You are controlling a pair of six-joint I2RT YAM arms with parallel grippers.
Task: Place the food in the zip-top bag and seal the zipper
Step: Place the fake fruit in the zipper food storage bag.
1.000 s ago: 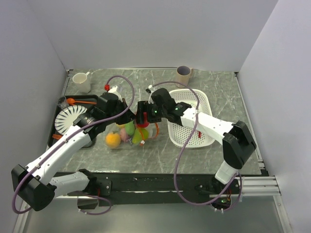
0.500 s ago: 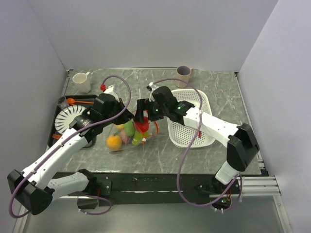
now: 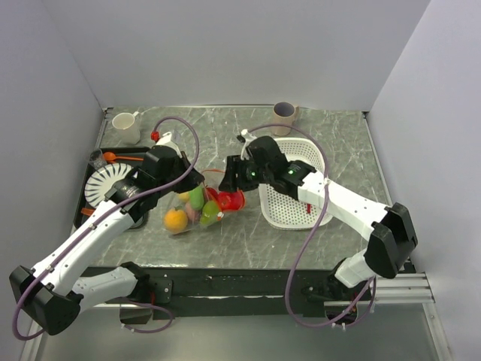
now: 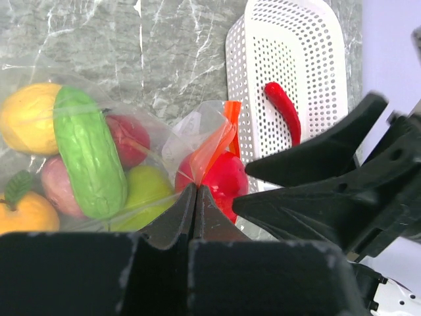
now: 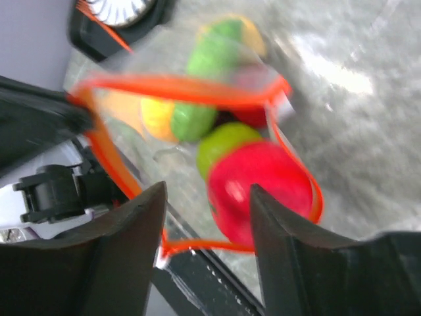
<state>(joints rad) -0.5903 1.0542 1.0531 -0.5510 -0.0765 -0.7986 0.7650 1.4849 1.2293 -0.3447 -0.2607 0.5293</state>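
The clear zip-top bag (image 3: 189, 212) lies at mid-table and holds several pieces of food: a green cucumber (image 4: 89, 155), a yellow fruit (image 4: 25, 118), an orange (image 3: 175, 218) and apples. My left gripper (image 4: 195, 191) is shut on the bag's edge by the orange-red zipper (image 4: 230, 115), which keeps the mouth lifted. A red fruit (image 5: 260, 187) rests in the bag's mouth inside the zipper loop (image 5: 177, 84). My right gripper (image 5: 207, 197) hangs open just above that fruit, its fingers apart and not touching it. A red chili (image 4: 283, 108) lies in the basket.
The white perforated basket (image 3: 323, 162) stands to the right of the bag. A beige cup (image 3: 284, 116) is at the back, a white mug (image 3: 126, 126) at the back left. A black rack with a white plate (image 3: 105, 186) and an orange spoon (image 3: 113, 156) sits at the left.
My right gripper let the red fruit go into the bag's mouth and drew back to the right. My left gripper kept its hold on the bag edge.
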